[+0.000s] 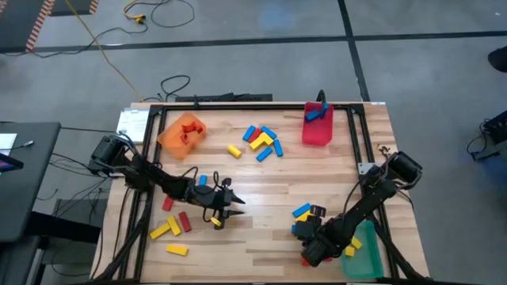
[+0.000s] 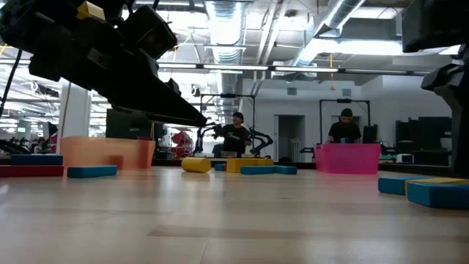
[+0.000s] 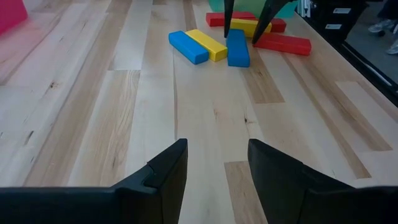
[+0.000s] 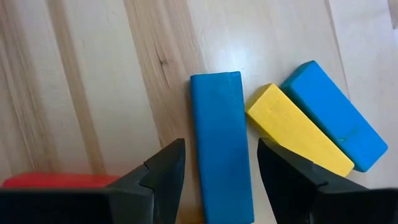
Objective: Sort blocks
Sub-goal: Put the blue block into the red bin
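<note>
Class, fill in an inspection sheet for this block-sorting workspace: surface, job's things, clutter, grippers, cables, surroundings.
Surface: wooden table, dark-framed.
Job's things: red, blue, yellow blocks scattered; orange bin, red bin, green bin.
Clutter: nothing seen.
Grippers: left gripper open, empty; right gripper open, astride a blue block.
Cables: yellow cable on floor.
Surroundings: two people beyond the table.

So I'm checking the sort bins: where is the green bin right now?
In the high view the green bin sits at the table's near right corner, beside the right claw and its blue and yellow blocks.
</note>
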Available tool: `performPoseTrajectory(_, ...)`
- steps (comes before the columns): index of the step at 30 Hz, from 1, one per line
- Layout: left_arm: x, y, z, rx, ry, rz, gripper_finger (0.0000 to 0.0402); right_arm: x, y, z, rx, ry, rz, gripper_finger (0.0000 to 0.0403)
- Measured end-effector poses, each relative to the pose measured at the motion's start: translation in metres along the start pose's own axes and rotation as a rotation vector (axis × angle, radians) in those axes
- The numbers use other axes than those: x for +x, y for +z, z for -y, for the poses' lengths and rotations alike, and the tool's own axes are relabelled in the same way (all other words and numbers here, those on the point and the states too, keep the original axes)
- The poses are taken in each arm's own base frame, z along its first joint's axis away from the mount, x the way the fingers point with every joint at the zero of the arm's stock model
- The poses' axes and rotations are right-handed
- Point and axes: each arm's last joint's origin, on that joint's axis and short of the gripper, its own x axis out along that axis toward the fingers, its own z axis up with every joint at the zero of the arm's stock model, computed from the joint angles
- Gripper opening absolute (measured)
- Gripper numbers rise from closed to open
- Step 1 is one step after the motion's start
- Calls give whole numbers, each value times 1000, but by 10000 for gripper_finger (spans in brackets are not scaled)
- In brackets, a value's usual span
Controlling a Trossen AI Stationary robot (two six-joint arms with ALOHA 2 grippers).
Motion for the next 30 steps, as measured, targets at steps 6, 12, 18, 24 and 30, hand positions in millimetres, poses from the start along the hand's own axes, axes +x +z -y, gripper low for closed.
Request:
performPoseTrajectory(6,0,-1,2,4,-7,-8,165,11,-4,3,27,40,-7,217)
performPoseTrajectory(12,0,-1,2,5,-7,-9,165,17,-8,9,56,18,-27,216)
performPoseTrajectory(18,0,-1,2,5,-7,-9,165,19,-3,10,24,43,-28,177)
performPoseTrajectory(24,0,-1,2,5,-7,-9,165,19,6,9,-17,84,9,113)
performPoseTrajectory(30,0,-1,2,4,-7,-8,165,5,34,8,-88,113,57,118)
